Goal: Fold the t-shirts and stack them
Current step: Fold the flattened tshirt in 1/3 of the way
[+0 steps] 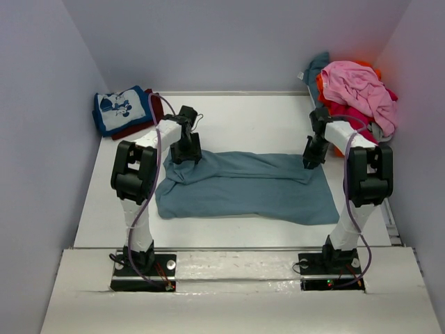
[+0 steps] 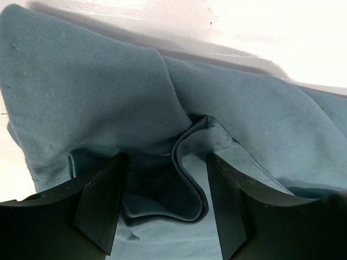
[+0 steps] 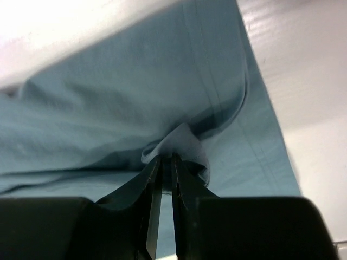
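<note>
A plain slate-blue t-shirt point(image 1: 243, 186) lies spread across the middle of the table, bunched at its left end. My left gripper point(image 1: 186, 154) stands over the shirt's far left corner. In the left wrist view this gripper point(image 2: 167, 162) is open, and a curled fold of the shirt point(image 2: 190, 184) lies loose between its fingers. My right gripper point(image 1: 311, 161) is at the shirt's far right corner. The right wrist view shows it point(image 3: 167, 160) shut on a small pinch of the blue cloth point(image 3: 181, 141).
At the back left lies a folded blue tee with white cartoon print point(image 1: 119, 108) on a dark red one point(image 1: 156, 111). A loose heap sits at the back right: pink point(image 1: 358, 87), orange point(image 1: 321, 87), red point(image 1: 348, 111) and teal point(image 1: 318, 64) tees. Walls close in on three sides.
</note>
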Robot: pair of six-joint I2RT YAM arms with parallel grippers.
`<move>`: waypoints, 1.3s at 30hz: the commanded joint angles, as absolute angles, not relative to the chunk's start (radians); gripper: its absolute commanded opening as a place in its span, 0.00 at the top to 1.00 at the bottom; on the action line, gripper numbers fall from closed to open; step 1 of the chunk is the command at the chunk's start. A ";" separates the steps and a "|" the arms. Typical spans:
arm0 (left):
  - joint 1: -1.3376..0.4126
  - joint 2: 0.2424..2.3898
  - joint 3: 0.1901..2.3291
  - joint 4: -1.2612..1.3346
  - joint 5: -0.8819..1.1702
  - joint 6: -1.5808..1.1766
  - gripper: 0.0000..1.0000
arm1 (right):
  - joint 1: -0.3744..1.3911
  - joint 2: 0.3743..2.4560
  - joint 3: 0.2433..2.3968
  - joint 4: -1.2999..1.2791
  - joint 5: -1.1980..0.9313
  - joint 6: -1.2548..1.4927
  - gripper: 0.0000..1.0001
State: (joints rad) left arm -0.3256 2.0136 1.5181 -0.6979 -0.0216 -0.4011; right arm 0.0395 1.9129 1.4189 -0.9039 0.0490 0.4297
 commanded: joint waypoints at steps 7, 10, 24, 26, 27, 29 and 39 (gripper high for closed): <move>-0.327 1.945 1.531 -0.741 -0.031 -0.399 0.29 | 0.034 1.715 1.304 -0.977 0.020 0.422 0.83; -0.327 1.916 1.522 -0.752 -0.035 -0.403 0.29 | 0.034 1.657 1.269 -0.991 0.018 0.419 0.83; -0.327 1.730 1.270 -0.730 -0.034 -0.414 0.29 | 0.043 1.528 1.128 -1.009 0.017 0.422 0.83; -0.327 1.700 1.244 -0.730 -0.040 -0.416 0.29 | 0.043 1.519 1.105 -1.009 0.015 0.423 0.83; -0.327 1.686 1.240 -0.729 -0.040 -0.417 0.29 | 0.043 1.510 1.095 -1.005 0.012 0.425 0.83; -0.327 1.681 1.246 -0.730 -0.046 -0.419 0.29 | 0.043 1.506 1.078 -1.000 0.011 0.433 0.83; -0.339 1.648 1.241 -0.772 -0.089 -0.417 0.29 | 0.043 1.459 1.000 -0.991 0.011 0.449 0.82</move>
State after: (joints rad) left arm -0.3340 1.7283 1.2568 -0.7338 -0.0547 -0.4164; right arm 0.0406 1.5116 1.0344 -0.9874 0.0177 0.4370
